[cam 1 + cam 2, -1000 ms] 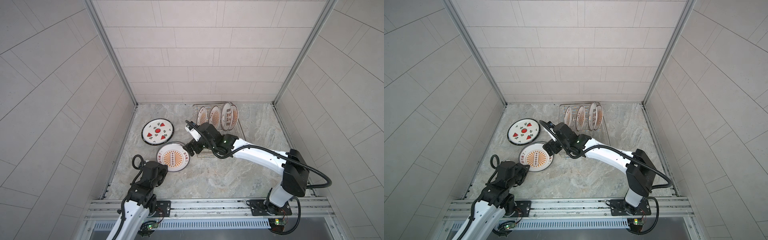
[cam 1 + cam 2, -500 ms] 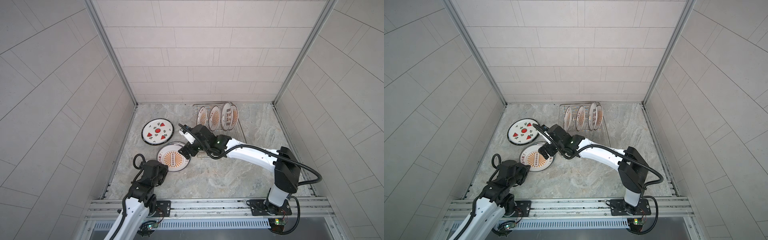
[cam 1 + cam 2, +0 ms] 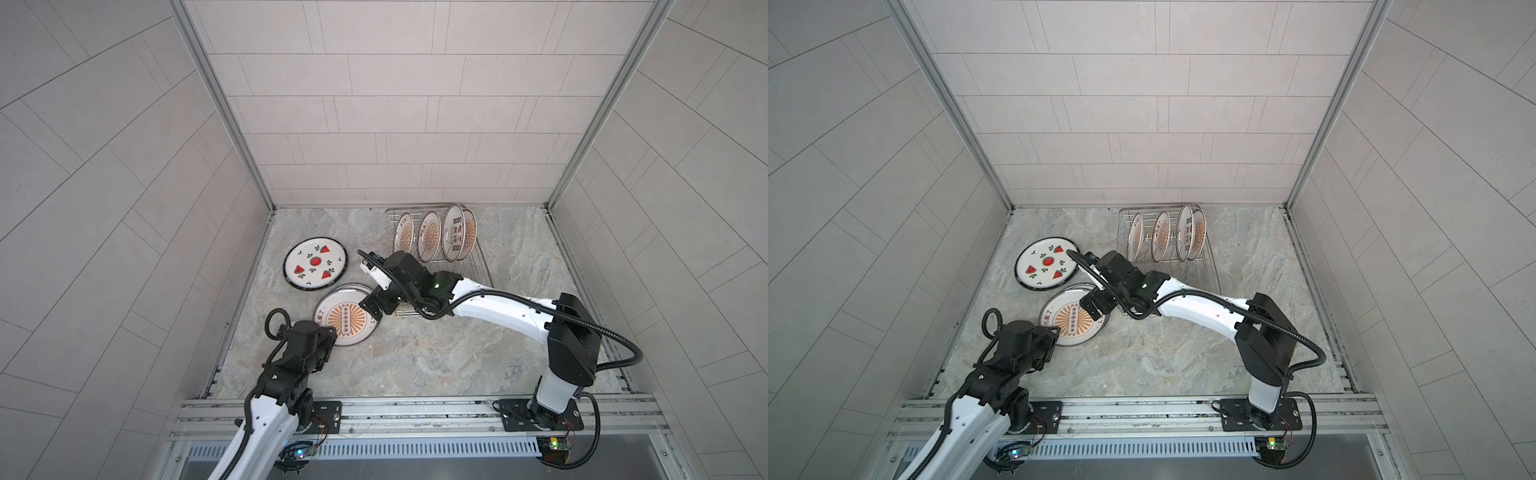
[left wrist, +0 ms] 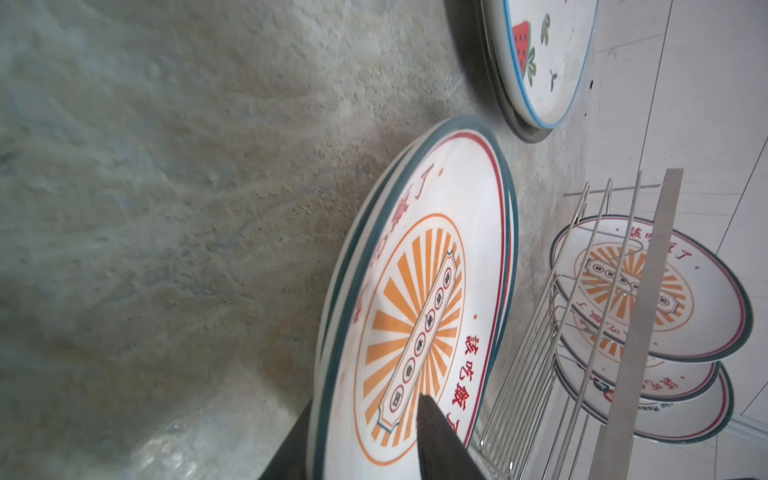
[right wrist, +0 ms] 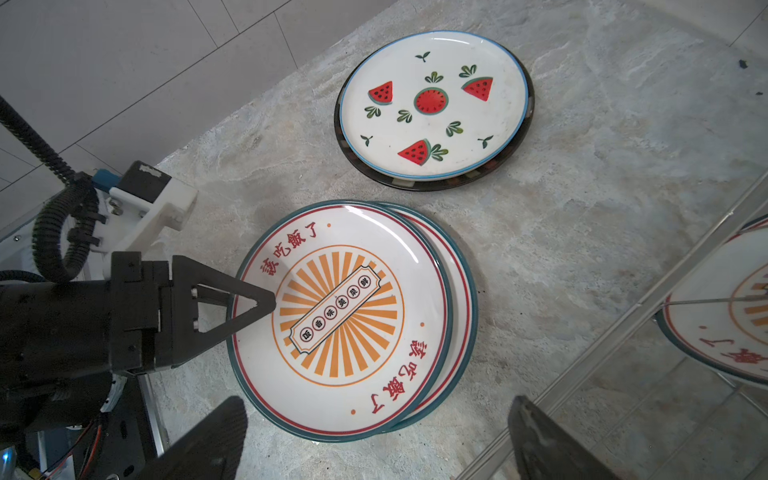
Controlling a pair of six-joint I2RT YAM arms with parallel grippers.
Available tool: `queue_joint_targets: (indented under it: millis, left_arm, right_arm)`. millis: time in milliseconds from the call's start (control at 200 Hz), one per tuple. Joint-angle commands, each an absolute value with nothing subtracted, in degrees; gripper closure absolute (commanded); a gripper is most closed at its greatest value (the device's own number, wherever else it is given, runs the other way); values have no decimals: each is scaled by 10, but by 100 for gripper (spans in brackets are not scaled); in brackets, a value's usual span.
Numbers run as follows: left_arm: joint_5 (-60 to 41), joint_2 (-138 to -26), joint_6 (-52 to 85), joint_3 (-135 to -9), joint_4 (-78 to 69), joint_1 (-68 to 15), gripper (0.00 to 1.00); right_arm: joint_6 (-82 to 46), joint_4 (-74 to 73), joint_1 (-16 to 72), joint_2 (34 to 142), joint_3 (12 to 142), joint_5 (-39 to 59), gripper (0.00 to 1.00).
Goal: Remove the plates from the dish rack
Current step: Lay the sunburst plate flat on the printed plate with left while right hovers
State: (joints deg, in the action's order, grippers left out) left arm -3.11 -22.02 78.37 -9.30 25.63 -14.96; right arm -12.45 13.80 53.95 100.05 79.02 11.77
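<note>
Plates (image 3: 430, 237) stand in the dish rack (image 3: 473, 270) — to its left lie a far stack (image 3: 316, 268) and a near stack (image 3: 347, 322).

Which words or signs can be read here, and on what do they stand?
"該吃飯了": red, printed twice on the top sunburst plate lying on the table.
Characters in its centre banner: too small to read.
Writing on the plates in the dish rack: partly hidden, blurred.
</note>
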Motion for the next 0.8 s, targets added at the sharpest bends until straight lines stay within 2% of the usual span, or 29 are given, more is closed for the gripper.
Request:
queue_joint_targets:
  millis: [0, 796]
  left_arm:
    - [15, -209, 782, -101, 276, -148, 55]
    - [-22, -287, 759, -112, 219, -148, 59]
  right_arm:
    - [-118, 129, 541, 985, 781, 107, 1]
    - [-117, 115, 540, 969, 757, 92, 0]
